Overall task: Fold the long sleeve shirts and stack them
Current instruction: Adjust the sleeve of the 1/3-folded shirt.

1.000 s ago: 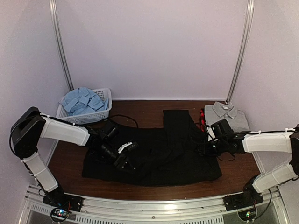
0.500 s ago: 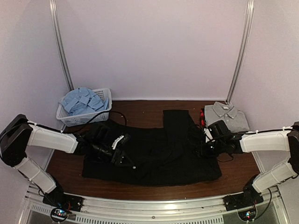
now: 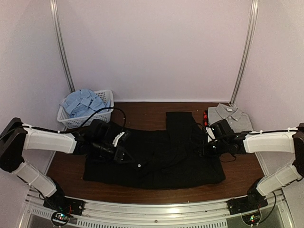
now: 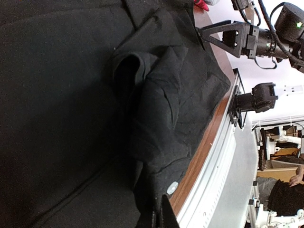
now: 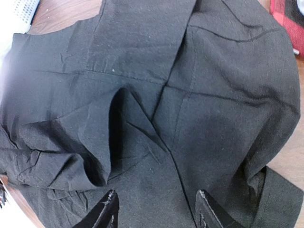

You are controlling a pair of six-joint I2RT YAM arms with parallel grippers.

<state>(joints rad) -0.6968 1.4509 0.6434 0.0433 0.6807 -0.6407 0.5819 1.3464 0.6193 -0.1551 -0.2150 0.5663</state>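
While the overhead camera takes in the whole worktop [image 3: 142, 111], each wrist camera sees mostly black cloth. From above, the black shirt [image 3: 161, 159] lies spread across the middle, one sleeve reaching toward 12 o'clock. The grey shirt [image 3: 231, 115] sits folded at 2 o'clock, with a sliver of the plaid shirt [image 3: 205, 117] at its left edge. The light blue shirt [image 3: 83, 102] is heaped in the white basket [image 3: 105, 114] at 10 o'clock.

The left gripper [image 3: 127, 154] rests on the black shirt's 9 o'clock side and the right gripper [image 3: 203, 147] on its 3 o'clock side, but their fingers are too dark to read from there.

The wrist views settle that. The right gripper's fingers [image 5: 110, 211] stand wide apart just over the shirt, holding nothing. The left gripper [image 4: 159, 216] shows only at the bottom edge — its fingers pressed together, with a ridge of bunched black cloth running up into them and a pale button [image 4: 172, 187] beside it.
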